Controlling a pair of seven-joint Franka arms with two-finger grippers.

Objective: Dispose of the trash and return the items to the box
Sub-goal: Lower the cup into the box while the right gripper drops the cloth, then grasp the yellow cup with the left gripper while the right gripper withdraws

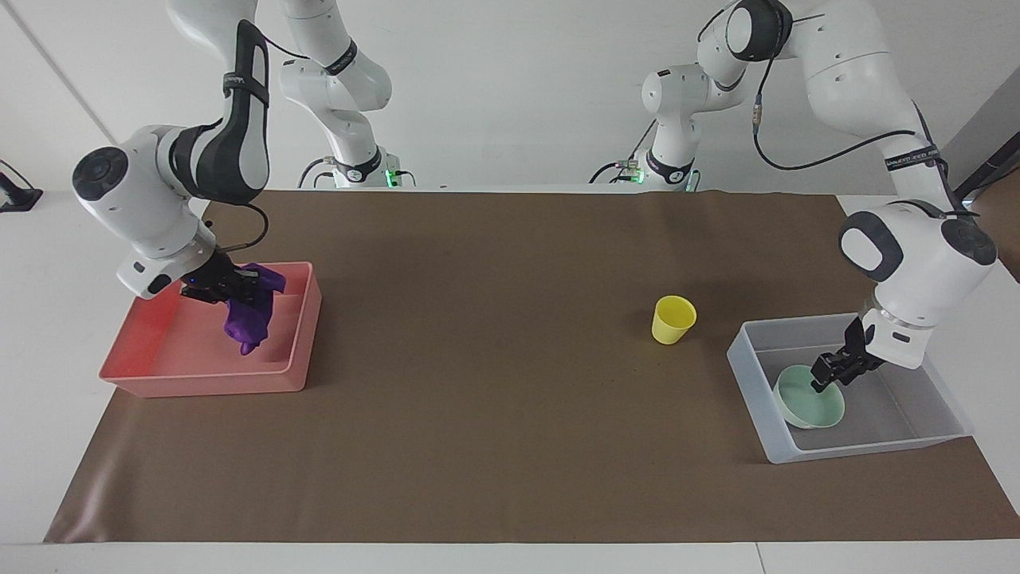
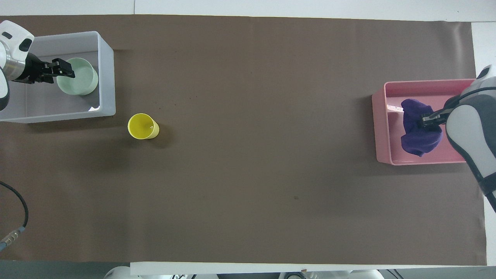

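My right gripper [image 1: 236,288] is shut on the deep-purple cloth [image 1: 250,317], which hangs inside the pink-red tray [image 1: 199,384] at the right arm's end of the table; its tip is close to the tray floor. In the overhead view the right gripper [image 2: 427,120] and the cloth [image 2: 415,133] are over the tray [image 2: 380,128]. My left gripper [image 1: 825,381] is opening at the rim of the mint-green bowl [image 1: 806,408], which is tilted low inside the translucent grey-white bin [image 1: 747,379]. Overhead, the left gripper [image 2: 65,69], the bowl [image 2: 80,77] and the bin [image 2: 107,73] show too. The yellow cup [image 1: 673,319] stands upright on the mat beside the bin [image 2: 143,126].
A brown mat [image 1: 494,414] covers the table. A black cable [image 2: 15,217] hangs from the left arm.
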